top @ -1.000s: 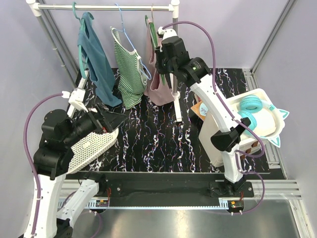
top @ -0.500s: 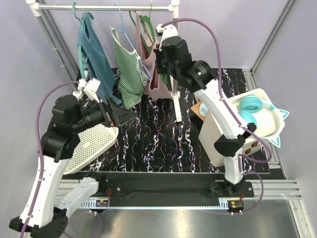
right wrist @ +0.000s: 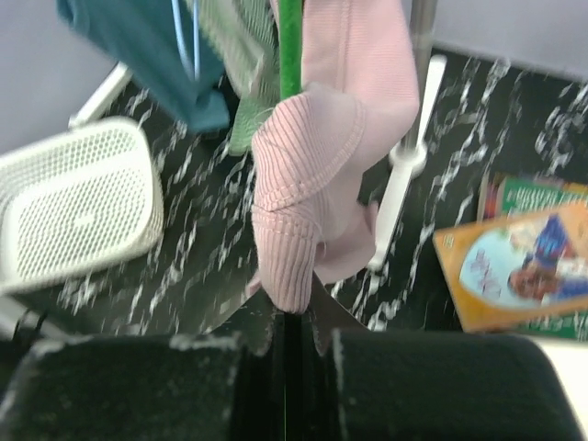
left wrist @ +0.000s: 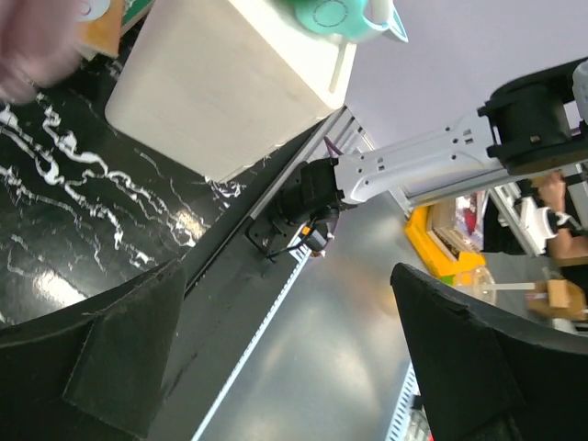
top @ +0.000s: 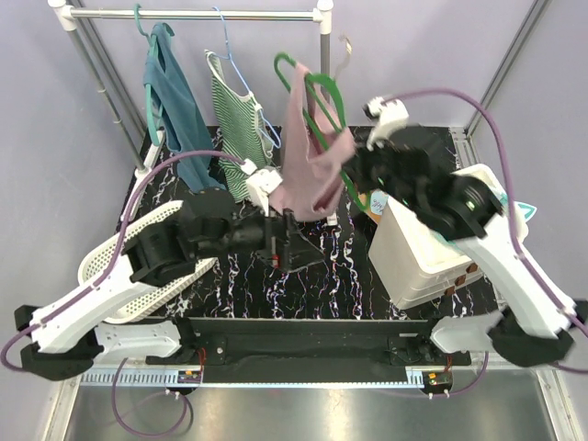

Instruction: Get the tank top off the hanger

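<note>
A pink ribbed tank top [top: 308, 170] hangs on a green hanger [top: 323, 92], off the rail and tilted above the middle of the table. My right gripper [top: 354, 179] is shut on the hanger's lower part; in the right wrist view the green bar [right wrist: 290, 55] runs down between the shut fingers [right wrist: 292, 326], with the pink top [right wrist: 312, 156] bunched just above them. My left gripper [top: 299, 248] is open and empty, high over the table just below the top. In the left wrist view its fingers [left wrist: 285, 340] stand wide apart, and a pink blur [left wrist: 28, 46] shows at the top left.
The rail [top: 193, 14] holds a teal top [top: 175, 101] and a green striped top [top: 234, 124]. A white mesh basket [top: 138, 266] lies at the left. A white box [top: 413, 248] stands at the right, with a book [right wrist: 514, 257] beside the rack post [right wrist: 413, 92].
My right arm has pulled the hanger with the pink top off the rail, forward and to the right. My left arm has swung right to the table's middle, under the top.
</note>
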`<state>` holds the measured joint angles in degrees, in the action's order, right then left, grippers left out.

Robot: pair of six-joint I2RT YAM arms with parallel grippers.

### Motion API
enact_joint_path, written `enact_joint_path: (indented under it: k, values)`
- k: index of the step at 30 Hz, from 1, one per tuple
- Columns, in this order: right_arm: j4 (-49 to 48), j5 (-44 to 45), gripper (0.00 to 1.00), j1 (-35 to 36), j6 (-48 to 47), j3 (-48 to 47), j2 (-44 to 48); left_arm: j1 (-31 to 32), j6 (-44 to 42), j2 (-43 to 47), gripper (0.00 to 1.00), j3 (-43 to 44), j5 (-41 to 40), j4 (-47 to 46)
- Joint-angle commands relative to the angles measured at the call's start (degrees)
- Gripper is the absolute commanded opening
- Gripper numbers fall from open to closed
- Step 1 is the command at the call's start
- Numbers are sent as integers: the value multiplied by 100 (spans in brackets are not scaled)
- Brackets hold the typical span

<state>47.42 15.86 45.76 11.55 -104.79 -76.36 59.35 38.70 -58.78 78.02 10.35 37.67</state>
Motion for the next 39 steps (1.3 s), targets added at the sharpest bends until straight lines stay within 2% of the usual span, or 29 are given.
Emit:
enact_joint_path:
  k: [1, 4, 8, 15, 16, 18, 20, 24, 32, 39]
  values:
    - [-436, -828, 0, 30, 399, 1047, 1323, 507, -415, -325, 99, 652, -1017, -445]
    - [73, -1295, 0, 38, 759, 1540, 2009, 542, -652, -484, 99, 986, -1429, -436]
    - [609, -2251, 0, 30, 1129, 2032, 2668, 516, -881, -590, 99, 1329, -2534, -165]
    - [760, -2605, 0, 38, 1684, 2472, 3337, -98, -1066, -1538, 98, 2672, -2538, 977]
    - [795, -2640, 0, 21, 1692, 2481, 3373, -143, -1118, -1635, 96, 2823, -2555, 1110]
    - [909, -2711, 0, 30, 1701, 2446, 3408, -257, -1242, -1933, 84, 3243, -2591, 1488]
    - [1014, -2728, 0, 30, 1710, 2385, 3408, -275, -1347, -2057, 77, 3473, -2503, 1620]
    - [1059, -2702, 0, 30, 1710, 2358, 3435, -275, -1286, -2102, 72, 3317, -2415, 1638]
    - [1050, -2833, 0, 30, 1710, 2358, 3355, -284, -1259, -1917, 70, 2807, -2380, 1586]
    - [1050, -3167, 0, 30, 1798, 2305, 3329, -442, -1374, -2172, 63, 2807, -2301, 1568]
